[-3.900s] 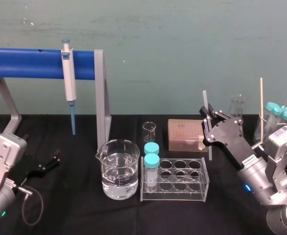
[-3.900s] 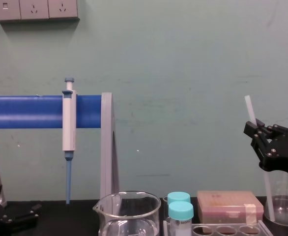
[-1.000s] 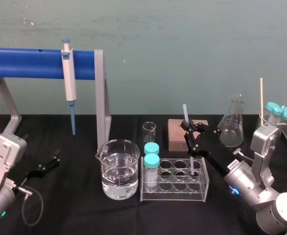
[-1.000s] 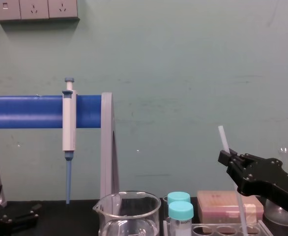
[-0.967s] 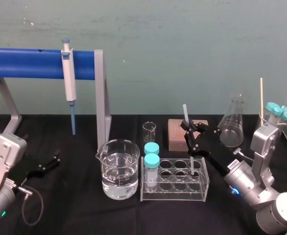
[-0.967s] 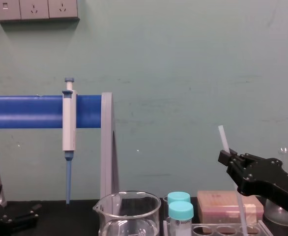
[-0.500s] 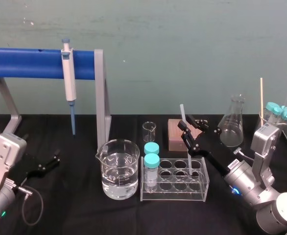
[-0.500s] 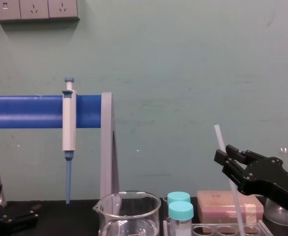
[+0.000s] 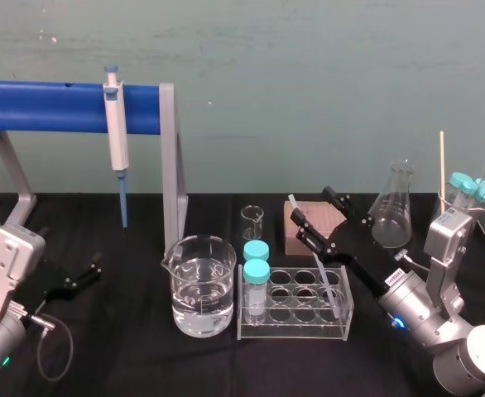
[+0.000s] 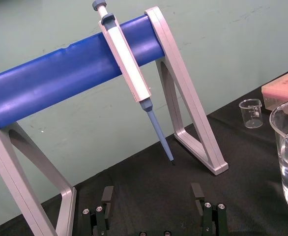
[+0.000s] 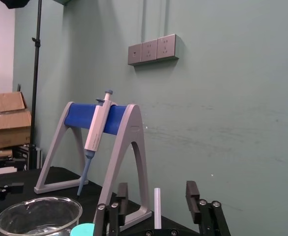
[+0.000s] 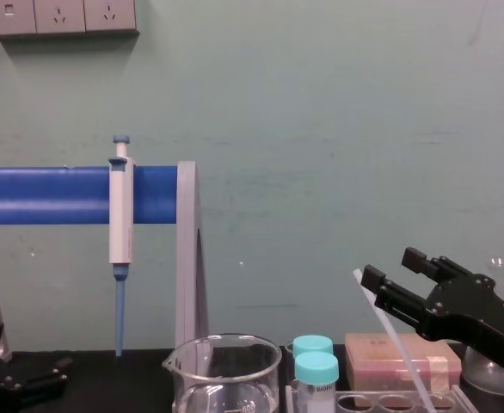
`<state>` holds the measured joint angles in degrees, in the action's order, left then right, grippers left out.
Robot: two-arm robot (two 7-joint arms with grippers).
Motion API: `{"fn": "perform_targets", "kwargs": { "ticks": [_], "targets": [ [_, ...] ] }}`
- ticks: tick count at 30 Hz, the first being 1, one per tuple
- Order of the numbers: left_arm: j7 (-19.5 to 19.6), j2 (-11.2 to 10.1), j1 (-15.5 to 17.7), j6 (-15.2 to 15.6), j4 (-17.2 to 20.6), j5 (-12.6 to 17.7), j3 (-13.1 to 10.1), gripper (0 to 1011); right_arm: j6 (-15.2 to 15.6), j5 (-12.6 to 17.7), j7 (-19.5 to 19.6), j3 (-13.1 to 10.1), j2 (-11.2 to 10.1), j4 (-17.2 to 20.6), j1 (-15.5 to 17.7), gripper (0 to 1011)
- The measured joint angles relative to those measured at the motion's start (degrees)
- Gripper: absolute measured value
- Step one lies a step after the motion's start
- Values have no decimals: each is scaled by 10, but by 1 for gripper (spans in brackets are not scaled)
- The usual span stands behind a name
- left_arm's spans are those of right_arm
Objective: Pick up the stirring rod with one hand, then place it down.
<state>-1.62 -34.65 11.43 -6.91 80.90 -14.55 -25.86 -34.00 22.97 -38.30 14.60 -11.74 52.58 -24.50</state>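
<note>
stirring rod point(image 9: 318, 266) stands tilted, lower end in a well of the clear tube rack point(image 9: 296, 321), top leaning to the robot's left; right claw point(image 9: 311, 208) open around its upper part, 1 finger touching or just beside it, cannot tell which. Risk: only the well rim props the rod, so it may tip further onto the 2 capped vials point(image 9: 256, 271) or beaker point(image 9: 199, 289); a finger snagging it on retreat could lever it out onto the bench point(image 9: 127, 347). Left claw point(image 9: 79, 279) open, parked far left

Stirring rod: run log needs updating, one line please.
right gripper open | stirring rod tilted in rack | left gripper open, parked
</note>
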Motion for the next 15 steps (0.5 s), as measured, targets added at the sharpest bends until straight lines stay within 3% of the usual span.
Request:
{"fn": "perform_targets", "kwargs": {
  "ticks": [9,13,15],
  "targets": [
    [0,0,0,0,0,0,0,1000,0,0,0,0,0,0,0,982],
    [0,0,0,0,0,0,0,1000,0,0,0,0,0,0,0,1000],
    [0,0,0,0,0,0,0,1000,0,-10,23,-3,0,18,8,1000]
  ]
}}
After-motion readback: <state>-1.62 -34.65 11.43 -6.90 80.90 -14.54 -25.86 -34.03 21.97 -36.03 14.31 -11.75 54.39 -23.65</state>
